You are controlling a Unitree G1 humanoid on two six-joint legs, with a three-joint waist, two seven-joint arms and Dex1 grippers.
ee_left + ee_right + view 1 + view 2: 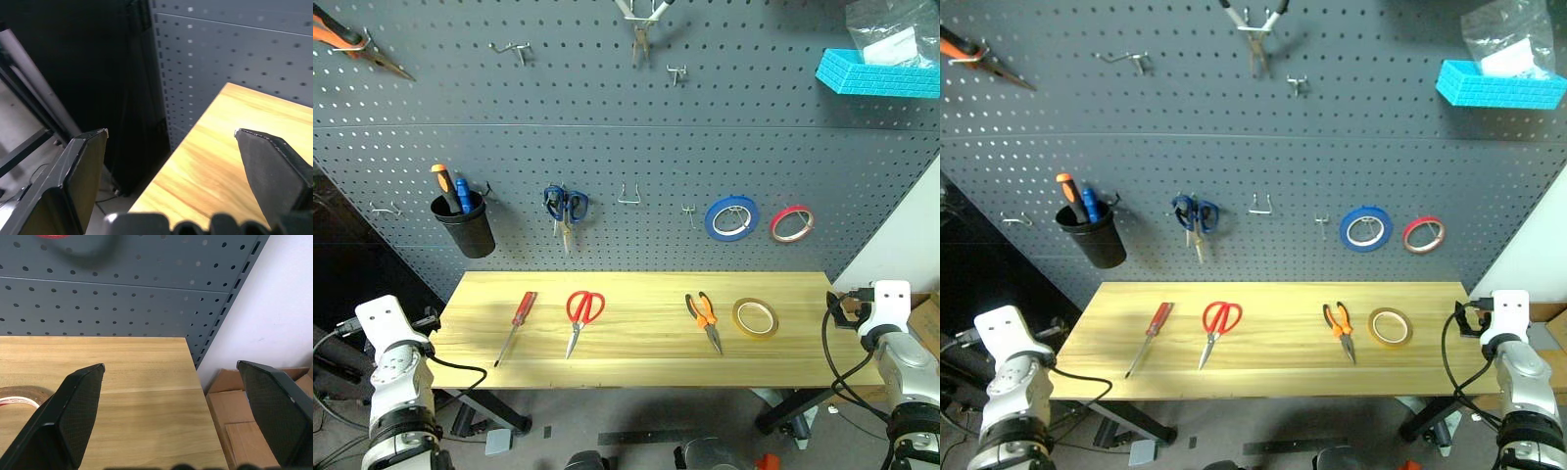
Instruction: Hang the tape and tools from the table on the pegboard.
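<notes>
Light wooden plank worktop [646, 362], clear-red-handled screwdriver [516, 325] toward its left end, red-handled scissors [581, 315] beside it, orange-and-black pliers [704, 317] and yellow-tan tape ring [756, 318] toward the right end, dark grey pegboard [607, 157] behind, left gripper [171, 139] and right gripper [171, 369] both wide open, empty, off the worktop's ends.

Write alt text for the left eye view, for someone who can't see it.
Four items lie in a row on a wooden table: screwdriver, red scissors, pliers and tape. Behind stands a grey pegboard hung with blue scissors, two tape rolls and a cup.
</notes>
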